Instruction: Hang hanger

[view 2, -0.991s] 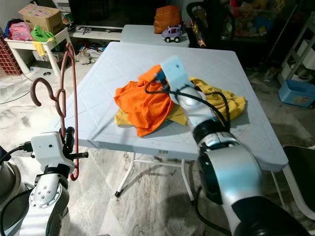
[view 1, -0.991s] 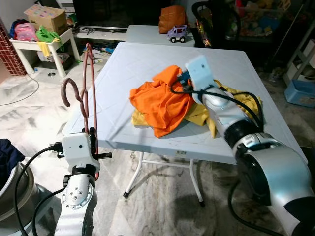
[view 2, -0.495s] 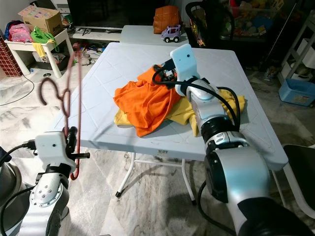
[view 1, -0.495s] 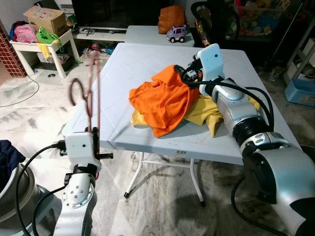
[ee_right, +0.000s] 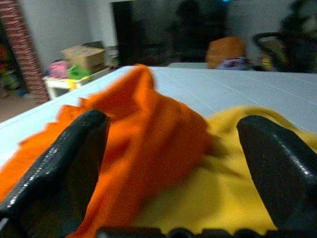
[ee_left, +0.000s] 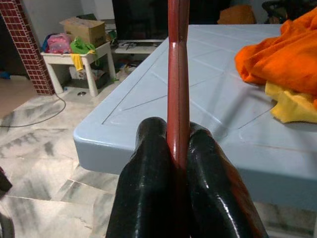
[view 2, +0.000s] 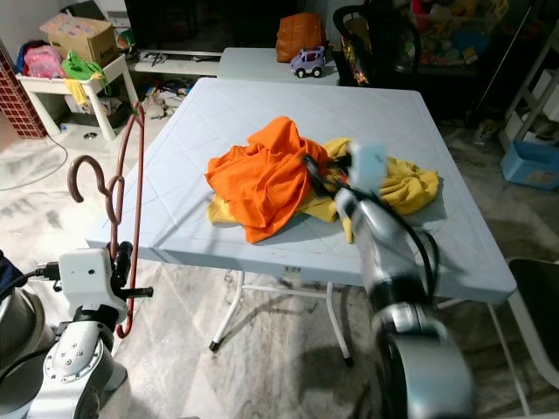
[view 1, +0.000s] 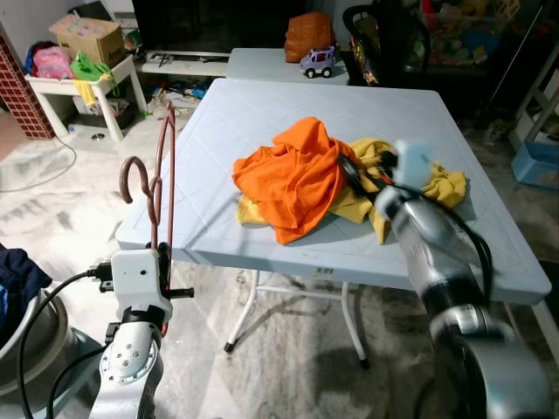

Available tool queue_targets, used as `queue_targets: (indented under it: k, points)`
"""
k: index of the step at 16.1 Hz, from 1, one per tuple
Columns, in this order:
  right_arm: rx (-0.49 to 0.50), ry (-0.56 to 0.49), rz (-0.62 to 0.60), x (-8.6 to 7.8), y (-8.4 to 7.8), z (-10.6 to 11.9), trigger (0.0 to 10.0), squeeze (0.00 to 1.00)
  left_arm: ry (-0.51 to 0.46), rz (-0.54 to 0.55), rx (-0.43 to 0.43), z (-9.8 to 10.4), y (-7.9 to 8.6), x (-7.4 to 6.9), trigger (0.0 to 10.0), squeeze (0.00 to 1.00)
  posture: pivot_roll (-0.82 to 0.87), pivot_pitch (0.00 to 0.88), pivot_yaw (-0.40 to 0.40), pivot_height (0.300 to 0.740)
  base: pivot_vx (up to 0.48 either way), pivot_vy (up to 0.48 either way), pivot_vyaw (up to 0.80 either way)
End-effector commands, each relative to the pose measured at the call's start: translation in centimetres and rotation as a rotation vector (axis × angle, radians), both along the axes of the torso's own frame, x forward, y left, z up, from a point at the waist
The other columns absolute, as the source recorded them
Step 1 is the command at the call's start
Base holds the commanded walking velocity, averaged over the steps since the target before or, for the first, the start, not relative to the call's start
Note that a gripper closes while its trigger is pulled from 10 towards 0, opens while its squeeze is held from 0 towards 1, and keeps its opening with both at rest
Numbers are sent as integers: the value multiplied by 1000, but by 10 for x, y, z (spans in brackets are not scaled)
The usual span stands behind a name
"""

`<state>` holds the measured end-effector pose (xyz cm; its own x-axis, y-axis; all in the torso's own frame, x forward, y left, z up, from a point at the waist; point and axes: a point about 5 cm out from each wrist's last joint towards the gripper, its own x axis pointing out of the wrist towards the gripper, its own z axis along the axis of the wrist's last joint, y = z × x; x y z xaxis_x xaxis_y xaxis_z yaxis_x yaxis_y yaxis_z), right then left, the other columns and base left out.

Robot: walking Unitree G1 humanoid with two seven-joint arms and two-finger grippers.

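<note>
Left gripper (ee_left: 177, 148): fingers pinched tight on the lower bar of the hanger, beside the table's near-left corner
Hanger (view 1: 161, 179): dark red, held upright with its hook out to the side and turned away from the table, so the hook is free to catch a rail
Right gripper (ee_right: 173, 144): spread wide over the clothes, gripping nothing; the orange cloth and the yellow one sit between its fingers, likely lined up for a pick
Orange garment (view 1: 293, 175): heaped mid-table, overlapping the yellow garment (view 1: 437, 185)
Table (view 1: 262, 113): pale blue, folding
Step in hand: judged early, since the hanger is bare and no rail shows
</note>
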<state>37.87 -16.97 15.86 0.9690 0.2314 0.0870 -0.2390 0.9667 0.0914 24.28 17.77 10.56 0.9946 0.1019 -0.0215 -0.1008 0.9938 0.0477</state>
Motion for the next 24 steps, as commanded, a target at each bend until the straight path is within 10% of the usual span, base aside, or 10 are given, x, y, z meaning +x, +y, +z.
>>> queue_targets:
  k: [1,8,9,24]
  points:
    - [24,-46,-84,-7,-15,8,10000,1000,-32,-23,10,9,-3,4,10000,0,65,0,34,740,0,0,0]
    - [-110,-1,-134,-43,-29,-6,10000,1000,-13,-40,73,7,-3,6,10000,0,40,0,31,740,0,0,0]
    - [-140,21,-137,-47,-31,-10,10000,20,-13,-44,70,7,-3,5,10000,0,42,0,32,740,0,0,0]
    - [-120,168,0,-61,-2,-27,10000,0,41,-59,98,-1,-13,3,10000,0,41,0,24,740,-33,0,0]
